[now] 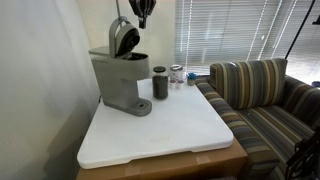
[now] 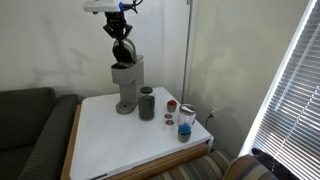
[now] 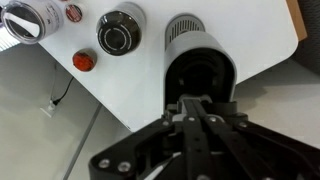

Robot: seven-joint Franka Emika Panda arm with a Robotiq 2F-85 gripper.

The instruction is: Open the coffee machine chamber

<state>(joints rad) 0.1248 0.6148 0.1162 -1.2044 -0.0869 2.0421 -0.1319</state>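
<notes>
Looking over the white tabletop (image 1: 165, 135), I see the coffee machine (image 1: 118, 82) at its back corner, with the chamber (image 1: 124, 38) lid tipped up. My gripper (image 1: 143, 14) hangs just above it, fingers drawn together. A dark jar (image 1: 160, 83) stands beside the machine.

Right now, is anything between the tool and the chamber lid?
Nothing visible. In an exterior view the tool hangs close above the chamber lid, which is tilted up over the coffee machine. The dark jar stands on the table beside the machine, lower down and off that line.
</notes>
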